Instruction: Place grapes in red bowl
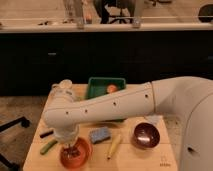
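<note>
Your gripper hangs over the red bowl, its grip cannot be told; grapes, seemingly beneath it, should handle soft and light, so hold the stem

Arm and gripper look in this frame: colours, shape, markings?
The arm: smooth white tube, rounded joints, row of small dark dots along it; no cables visible. The gripper, down at the red bowl: darker, greyish, under a white wrist.

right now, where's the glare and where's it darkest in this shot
Camera view: a glare spot sits inside the glossy maroon bowl; the white arm is brightly lit; the cabinets behind are nearly black; the gripper, low over the red bowl, looks dim.
</note>
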Robot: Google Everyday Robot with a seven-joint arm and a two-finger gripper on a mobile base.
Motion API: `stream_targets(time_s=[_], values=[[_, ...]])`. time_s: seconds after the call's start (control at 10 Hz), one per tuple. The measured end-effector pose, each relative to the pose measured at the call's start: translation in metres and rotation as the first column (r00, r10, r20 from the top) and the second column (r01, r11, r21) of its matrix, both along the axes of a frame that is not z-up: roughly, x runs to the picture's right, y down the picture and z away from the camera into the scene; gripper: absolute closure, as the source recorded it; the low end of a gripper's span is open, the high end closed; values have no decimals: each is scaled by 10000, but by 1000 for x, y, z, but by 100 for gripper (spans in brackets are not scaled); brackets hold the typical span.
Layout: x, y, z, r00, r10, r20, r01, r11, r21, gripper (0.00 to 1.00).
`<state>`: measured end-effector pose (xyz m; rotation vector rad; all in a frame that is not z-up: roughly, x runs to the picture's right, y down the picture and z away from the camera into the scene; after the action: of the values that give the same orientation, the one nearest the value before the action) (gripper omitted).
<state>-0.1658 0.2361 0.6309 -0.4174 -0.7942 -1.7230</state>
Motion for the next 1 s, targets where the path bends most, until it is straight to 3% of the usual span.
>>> stream_targets(time_s=[0.3,0.6,1.0], values=[[-1,0,0,10000,-9,13,9,10000,0,44],[-1,0,0,10000,-8,18,8,10000,-2,21],[-1,1,0,10000,-6,22,6,10000,-12,20]])
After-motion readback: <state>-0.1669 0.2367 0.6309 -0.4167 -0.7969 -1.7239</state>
